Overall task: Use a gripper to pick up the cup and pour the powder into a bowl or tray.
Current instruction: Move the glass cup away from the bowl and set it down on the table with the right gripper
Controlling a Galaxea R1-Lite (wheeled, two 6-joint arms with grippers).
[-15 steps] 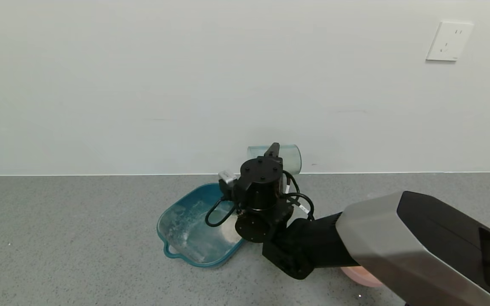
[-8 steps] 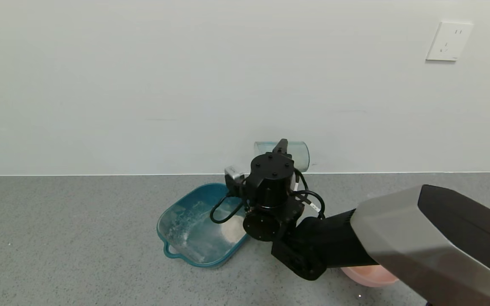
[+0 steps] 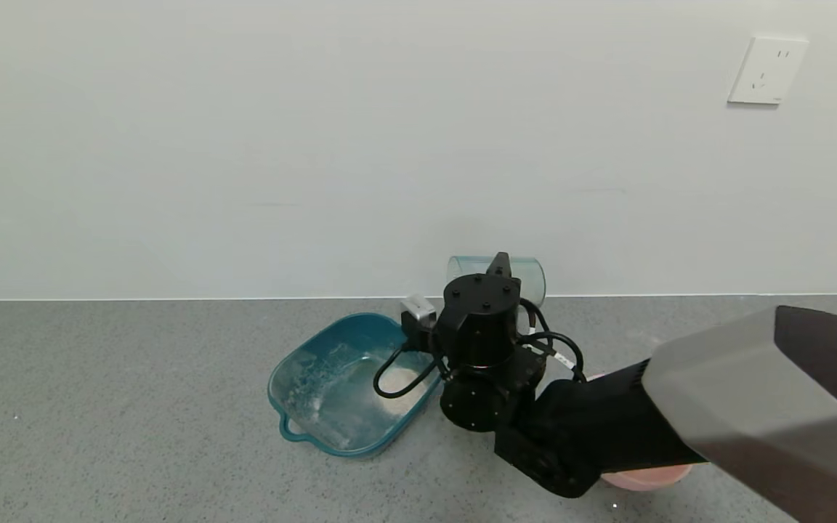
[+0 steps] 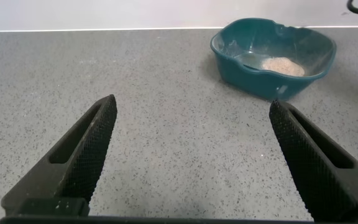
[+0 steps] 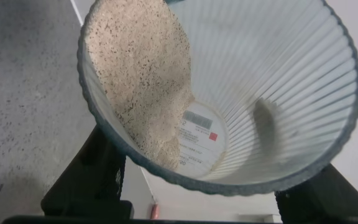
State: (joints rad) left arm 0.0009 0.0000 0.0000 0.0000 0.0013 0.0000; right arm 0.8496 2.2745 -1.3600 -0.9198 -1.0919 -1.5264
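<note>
The cup (image 3: pixel 497 277) is a clear ribbed plastic one with a blue-green tint, held up off the counter by the right gripper (image 3: pixel 500 267) and tipped on its side, just past the tray's far right corner. Some beige powder (image 5: pixel 143 74) sits against its wall. The tray (image 3: pixel 295 378) is teal, rounded-square, loop handle at the near corner, white smears and a small powder mound (image 3: pixel 398 381) inside.

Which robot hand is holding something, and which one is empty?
The right end effector holds the ribbed cup with powder inside. The left end effector is open over bare countertop, gripping nothing.
</note>
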